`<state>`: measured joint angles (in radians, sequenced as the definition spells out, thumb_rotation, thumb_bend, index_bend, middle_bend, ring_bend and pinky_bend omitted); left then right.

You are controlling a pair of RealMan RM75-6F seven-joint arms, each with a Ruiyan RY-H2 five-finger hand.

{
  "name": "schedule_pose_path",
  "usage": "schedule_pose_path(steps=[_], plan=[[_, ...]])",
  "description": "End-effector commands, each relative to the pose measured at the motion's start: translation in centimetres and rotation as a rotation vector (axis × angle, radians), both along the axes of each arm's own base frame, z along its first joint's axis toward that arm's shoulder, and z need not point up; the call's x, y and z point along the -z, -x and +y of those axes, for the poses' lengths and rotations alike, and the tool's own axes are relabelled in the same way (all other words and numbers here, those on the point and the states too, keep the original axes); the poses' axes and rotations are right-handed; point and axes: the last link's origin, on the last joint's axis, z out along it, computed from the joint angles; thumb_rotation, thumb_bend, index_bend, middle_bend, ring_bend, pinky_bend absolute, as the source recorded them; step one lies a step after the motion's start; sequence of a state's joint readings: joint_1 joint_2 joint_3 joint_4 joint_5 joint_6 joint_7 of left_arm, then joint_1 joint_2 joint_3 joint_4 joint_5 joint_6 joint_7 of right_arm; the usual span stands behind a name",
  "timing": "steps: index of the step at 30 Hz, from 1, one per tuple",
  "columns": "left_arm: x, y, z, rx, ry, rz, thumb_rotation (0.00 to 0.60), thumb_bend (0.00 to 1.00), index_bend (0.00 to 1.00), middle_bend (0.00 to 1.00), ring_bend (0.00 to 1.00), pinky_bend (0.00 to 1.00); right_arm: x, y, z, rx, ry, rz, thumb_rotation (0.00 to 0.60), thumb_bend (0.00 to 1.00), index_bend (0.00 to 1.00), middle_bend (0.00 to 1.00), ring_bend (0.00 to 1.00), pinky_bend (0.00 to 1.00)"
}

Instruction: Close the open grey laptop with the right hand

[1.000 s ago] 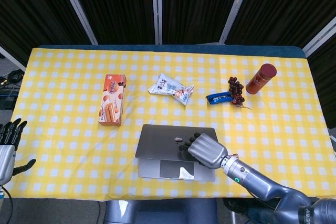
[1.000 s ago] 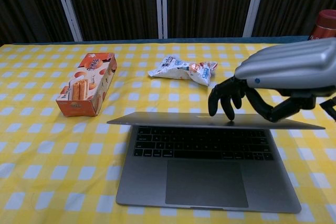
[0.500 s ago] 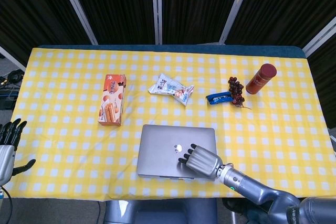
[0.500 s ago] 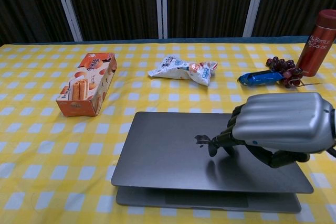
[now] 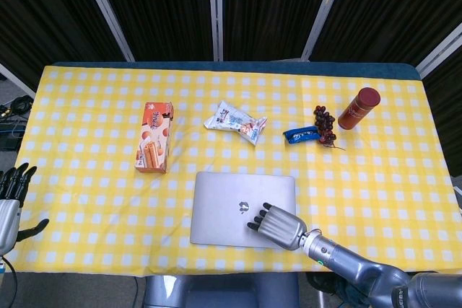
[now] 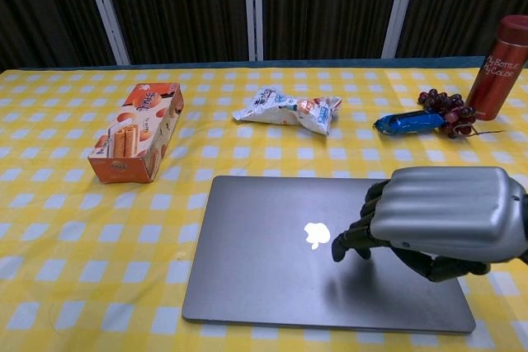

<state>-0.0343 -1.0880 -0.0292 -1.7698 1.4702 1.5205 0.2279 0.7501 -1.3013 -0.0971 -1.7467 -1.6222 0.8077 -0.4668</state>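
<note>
The grey laptop [image 5: 238, 207] [image 6: 280, 253] lies near the table's front edge with its lid flat down and the logo facing up. My right hand [image 5: 278, 226] [image 6: 441, 218] rests on the right part of the lid, its fingertips [image 6: 342, 249] pressing beside the logo and holding nothing. My left hand [image 5: 11, 200] hangs past the table's left edge with fingers spread apart and nothing in it; the chest view does not show it.
An orange biscuit box [image 5: 154, 146] [image 6: 136, 131] lies to the laptop's left. Behind the laptop are a white snack bag [image 5: 235, 122] [image 6: 289, 109], a blue wrapped bar [image 5: 299, 135] [image 6: 406, 123], dark grapes [image 5: 324, 123] [image 6: 445, 109] and a red bottle [image 5: 358, 109] [image 6: 500, 68].
The laptop lid has gone from half open, keyboard showing, to fully flat. My right hand pushed it down and moved toward the front edge with it.
</note>
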Motion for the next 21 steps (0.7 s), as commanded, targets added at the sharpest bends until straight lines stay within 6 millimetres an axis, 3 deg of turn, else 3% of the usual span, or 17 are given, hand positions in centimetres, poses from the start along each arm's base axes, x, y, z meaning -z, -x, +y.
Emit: schedule_pose_path(steps=[1,4,6,7,8,10,11,13,17,21], plan=[[-0.1,0.0,0.0,-0.001,-0.002,-0.002,0.6,0.0,0.0,0.0,0.0,0.0,-1.6,-0.6,-0.3,-0.031,0.053,-0.049,0.6,1.0,0.23,0.33,0.33,0.26],[-0.2,0.0,-0.1,0.002,-0.008,-0.006,0.6,0.0,0.0,0.0,0.0,0.0,-4.7,-1.0,-0.6,-0.045,0.143,-0.132,0.6,1.0,0.21,0.27,0.28,0.21],[-0.4,-0.1,-0.2,0.007,-0.012,-0.011,0.6,0.0,0.0,0.0,0.0,0.0,-7.6,-0.6,-0.9,-0.029,0.252,-0.216,0.6,0.92,0.17,0.2,0.2,0.12],[-0.4,-0.2,-0.3,0.012,-0.014,-0.015,0.6,0.0,0.0,0.0,0.0,0.0,-10.2,0.5,-1.0,0.02,0.368,-0.292,0.6,0.77,0.13,0.15,0.15,0.06],[-0.5,-0.3,-0.4,0.015,-0.012,-0.019,0.6,0.0,0.0,0.0,0.0,0.0,-11.7,1.6,-0.6,0.063,0.435,-0.34,0.6,0.54,0.09,0.09,0.09,0.02],[-0.5,-0.4,-0.5,0.02,-0.01,-0.022,0.6,0.0,0.0,0.0,0.0,0.0,-12.8,2.9,0.1,0.108,0.489,-0.382,0.6,0.18,0.03,0.02,0.02,0.0],[-0.5,-0.5,-0.6,0.022,-0.013,-0.021,0.6,0.0,0.0,0.0,0.0,0.0,-13.6,3.8,0.5,0.146,0.526,-0.399,0.6,0.07,0.01,0.0,0.0,0.0],[-0.5,-0.6,-0.7,0.028,-0.016,-0.02,0.6,0.0,0.0,0.0,0.0,0.0,-14.4,4.9,1.1,0.196,0.569,-0.413,0.6,0.0,0.0,0.0,0.0,0.0],[-0.5,-0.9,-1.1,0.041,-0.014,-0.022,0.6,0.0,0.0,0.0,0.0,0.0,-15.7,7.8,2.6,0.331,0.653,-0.457,0.6,0.0,0.0,0.0,0.0,0.0],[-0.4,-0.9,-1.3,0.049,-0.01,-0.025,0.6,0.0,0.0,0.0,0.0,0.0,-15.7,10.1,3.9,0.375,0.703,-0.471,0.6,0.0,0.0,0.0,0.0,0.0]])
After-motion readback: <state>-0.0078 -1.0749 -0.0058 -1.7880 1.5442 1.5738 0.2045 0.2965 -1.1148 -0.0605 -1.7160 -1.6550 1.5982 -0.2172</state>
